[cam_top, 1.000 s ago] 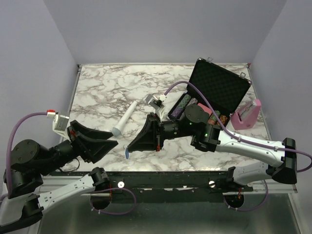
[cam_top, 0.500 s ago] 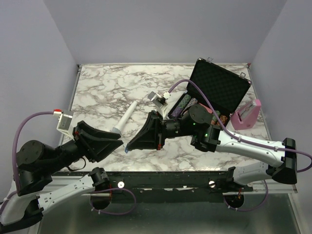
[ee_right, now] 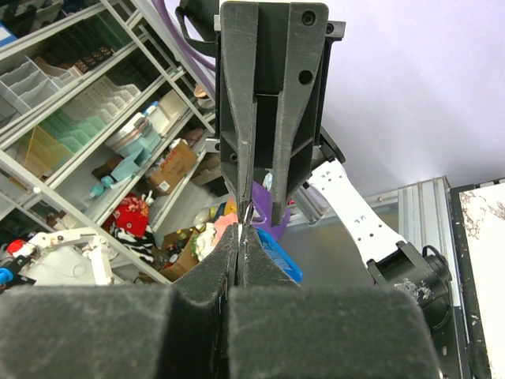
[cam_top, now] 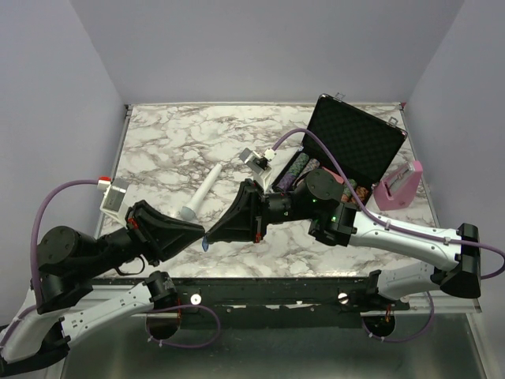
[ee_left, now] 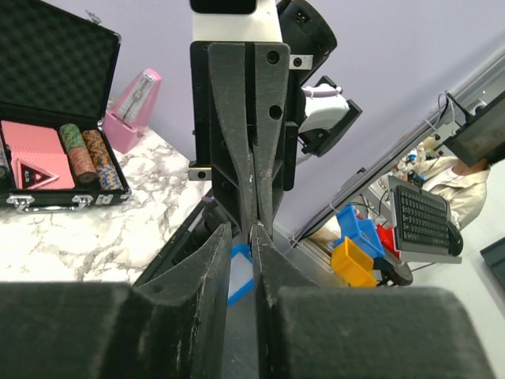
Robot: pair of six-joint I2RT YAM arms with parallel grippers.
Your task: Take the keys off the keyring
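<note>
I note: right gripper (cam_top: 211, 234) pinches keyring (ee_right: 246, 208), 1 blue key (cam_top: 205, 247) dangling below; left gripper (cam_top: 200, 233) tip-to-tip, cannot tell whether gripping.

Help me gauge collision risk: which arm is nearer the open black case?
Right. The right arm has its wrist right beside the case; the left arm sits far off at the near-left edge.

The left tool (cam_top: 197, 233) and right tool (cam_top: 213, 234) are seen tip to tip over the table (cam_top: 158, 146), the blue key (cam_top: 205, 245) hung just beneath the tips. A white stick (cam_top: 201, 192) is laid just beyond them; an open black case (cam_top: 351, 142) is set behind the right tool.
</note>
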